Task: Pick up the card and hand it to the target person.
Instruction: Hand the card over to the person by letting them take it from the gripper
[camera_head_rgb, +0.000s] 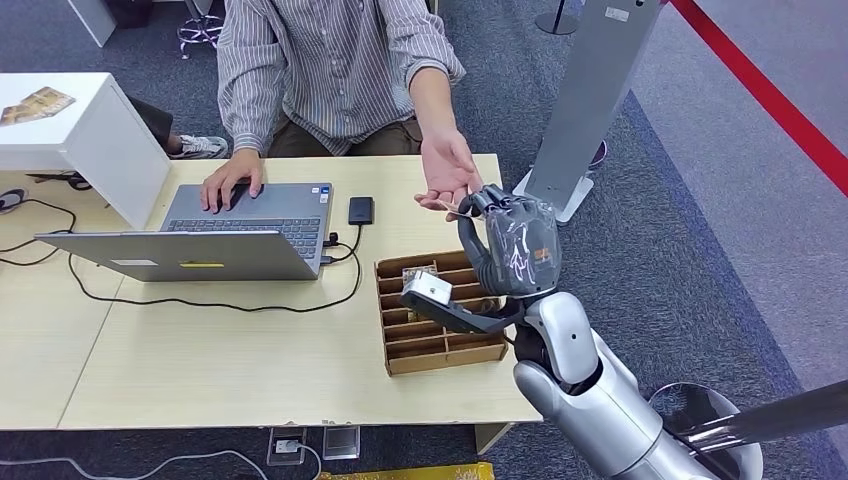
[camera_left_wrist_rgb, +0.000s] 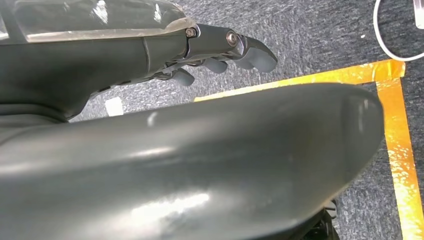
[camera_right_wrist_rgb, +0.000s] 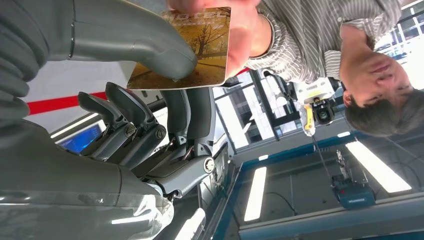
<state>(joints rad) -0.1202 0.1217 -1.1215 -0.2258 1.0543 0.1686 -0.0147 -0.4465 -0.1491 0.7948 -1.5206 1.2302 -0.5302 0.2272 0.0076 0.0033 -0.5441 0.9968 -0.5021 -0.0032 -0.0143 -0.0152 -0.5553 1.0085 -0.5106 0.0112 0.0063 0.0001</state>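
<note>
The card (camera_right_wrist_rgb: 200, 50), printed with a golden autumn tree scene, is pinched between the thick thumb and the fingers (camera_right_wrist_rgb: 145, 120) of my right hand (camera_head_rgb: 515, 245). That hand is raised over the table's far right corner, right beside the open, upturned palm (camera_head_rgb: 447, 170) of the person in a striped shirt seated across the table. In the right wrist view the person's hand (camera_right_wrist_rgb: 240, 30) lies against the card's far side. My left hand (camera_left_wrist_rgb: 235, 50) hangs over grey carpet with its fingers loosely apart and nothing in it.
A cardboard divider box (camera_head_rgb: 440, 312) stands on the table under my right forearm. An open laptop (camera_head_rgb: 215, 235) with cables and a black device (camera_head_rgb: 361, 210) lie to the left. A grey stand (camera_head_rgb: 590, 100) rises beyond the table's right corner, and a white counter (camera_head_rgb: 70, 130) stands far left.
</note>
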